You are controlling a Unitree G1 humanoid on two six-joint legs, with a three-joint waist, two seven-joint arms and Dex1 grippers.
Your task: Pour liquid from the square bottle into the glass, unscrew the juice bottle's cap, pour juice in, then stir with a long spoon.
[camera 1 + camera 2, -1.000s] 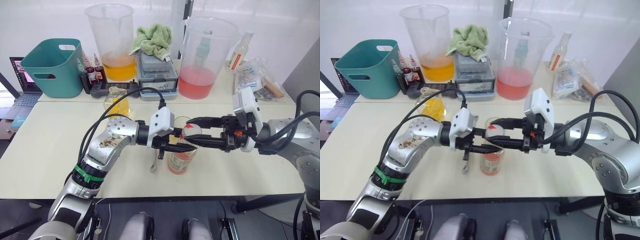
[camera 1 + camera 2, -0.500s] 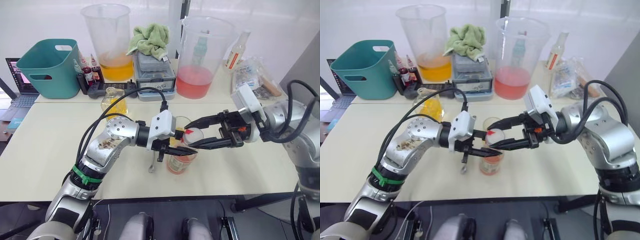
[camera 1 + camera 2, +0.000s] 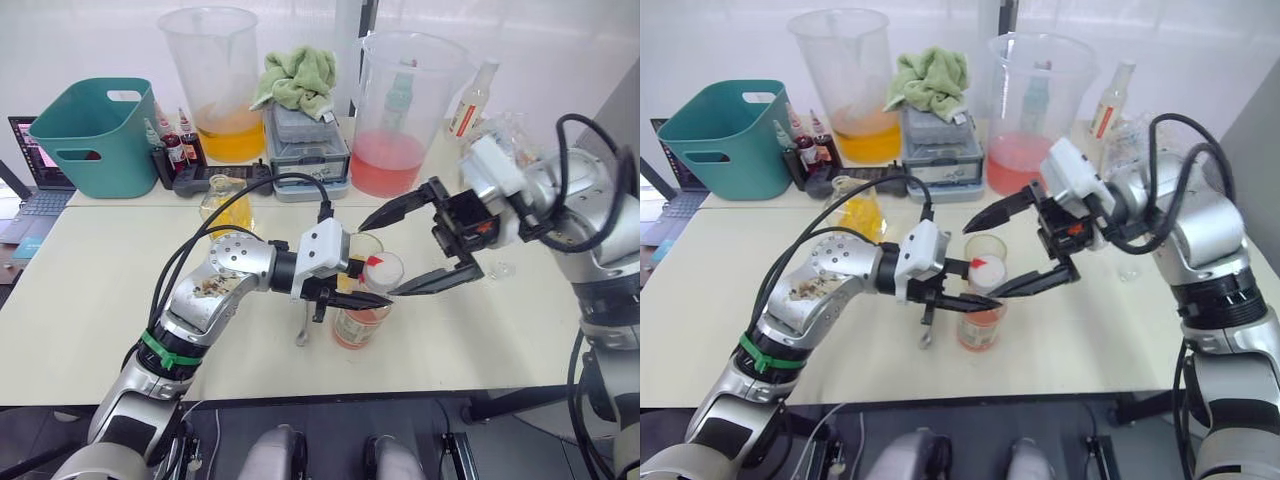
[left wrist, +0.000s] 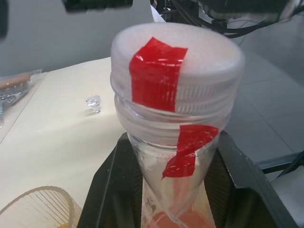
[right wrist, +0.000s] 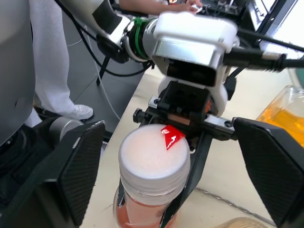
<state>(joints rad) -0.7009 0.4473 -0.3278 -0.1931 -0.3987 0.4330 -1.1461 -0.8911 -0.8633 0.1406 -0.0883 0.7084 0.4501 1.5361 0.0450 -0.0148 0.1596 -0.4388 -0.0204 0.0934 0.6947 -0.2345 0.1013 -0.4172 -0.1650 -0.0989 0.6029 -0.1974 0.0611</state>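
The juice bottle [image 3: 360, 322] stands upright near the table's front, a little pinkish-orange liquid inside. My left gripper [image 3: 372, 297] is shut on its neck just under the cap [image 4: 175, 71], which is whitish with red tape and sits on the neck. My right gripper [image 3: 378, 259] is open wide, one finger on each side of the cap, not touching it. The glass [image 3: 364, 246] stands right behind the bottle. Farther back left is the square bottle [image 3: 228, 206] with yellow liquid. The long spoon [image 3: 303, 328] lies on the table under my left gripper.
A small clear stopper [image 3: 1127, 272] lies on the table to the right. Along the back stand a teal bin [image 3: 95, 130], dark-red dropper bottles [image 3: 175, 145], two big jugs [image 3: 222, 85] [image 3: 405, 110], a grey box with a green cloth [image 3: 300, 78], a slim bottle [image 3: 470, 100] and bags [image 3: 510, 140].
My right gripper, earlier closed in around the cap, has opened wide and turned, and its arm has drawn back up and to the right. The left gripper still holds the bottle.
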